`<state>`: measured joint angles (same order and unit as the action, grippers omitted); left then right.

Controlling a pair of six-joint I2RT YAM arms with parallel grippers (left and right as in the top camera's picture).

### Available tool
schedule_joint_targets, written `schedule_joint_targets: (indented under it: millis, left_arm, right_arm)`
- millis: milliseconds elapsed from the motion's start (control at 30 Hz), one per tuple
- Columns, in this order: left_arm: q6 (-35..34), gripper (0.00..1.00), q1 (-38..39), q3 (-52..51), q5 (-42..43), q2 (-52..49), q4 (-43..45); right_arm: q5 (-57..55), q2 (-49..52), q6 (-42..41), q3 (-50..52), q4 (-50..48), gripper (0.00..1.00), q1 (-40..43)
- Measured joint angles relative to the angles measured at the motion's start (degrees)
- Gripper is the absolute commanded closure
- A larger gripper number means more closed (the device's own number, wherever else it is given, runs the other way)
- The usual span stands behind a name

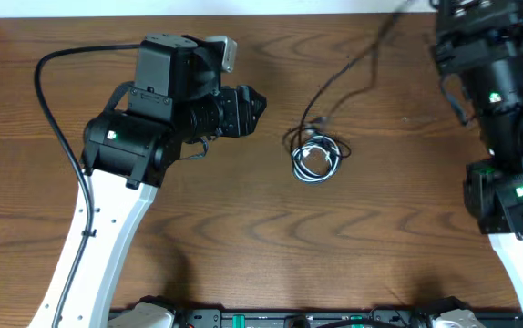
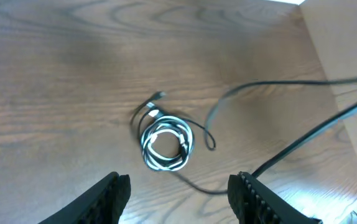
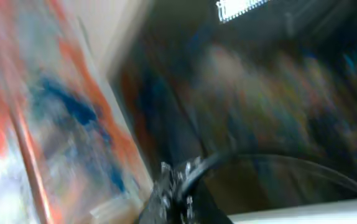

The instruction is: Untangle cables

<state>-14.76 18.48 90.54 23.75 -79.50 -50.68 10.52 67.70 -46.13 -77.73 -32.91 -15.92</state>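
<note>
Left pincer (image 2: 181, 194): open, both fingers (image 2: 111, 194) spread with nothing between them. It hangs over the table (image 1: 243, 228), just left of the tangle and not touching it.
Reason for that stance: I judge the gap is held wide so the tips can come down on either side of a strand. The wrist is aimed so that the bundle sits framed between the tips.
Right pincer (image 3: 173, 193): closed. Its camera looks away from the table and the view is smeared. A dark cord curves out near the tips, and it seems to be pinched between them.
Cables (image 1: 316, 157): bunched in a small knot lying flat near the middle of the table, near my left pincer and well apart from my right arm.
White cord (image 2: 165, 144): wound into a tight ring, with black turns running alongside it.
Black cord (image 1: 357, 66): leaves the ring and runs toward the far right corner, where my right arm reaches.
Plug (image 2: 158, 95): a small end sticks out at the ring's edge and looks free.
Step in hand: by my reckoning, lifting the black cord with my right pincer to draw it out of the bundle. The ring is wound up, so the untangling has hardly started.
Next move calls for: a narrow, low approach onto a single strand, probably the loose end by the plug.
Risk: closing over the whole ring would lift everything together and could draw the knot tighter.
</note>
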Motion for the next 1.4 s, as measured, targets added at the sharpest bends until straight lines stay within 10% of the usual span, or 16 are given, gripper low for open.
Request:
schedule_joint_targets:
  millis: [267,967,1400]
  left_arm:
    - [0.0,0.43,0.0,-0.52,-0.11,-0.92,-0.31]
    - [0.26,0.43,0.0,-0.63,-0.13,-1.95,-1.88]
    - [0.68,0.43,1.95,-1.53,-0.07,-6.4,-2.08]
  right_arm:
    - [-11.04,3.02,-4.0,-3.76,-10.08,0.99,-0.02]
    - [-25.0,24.68,26.29,-60.65,22.12,0.99,-0.17]
    - [-11.21,29.46,17.42,-63.23,35.3,0.99,-3.13]
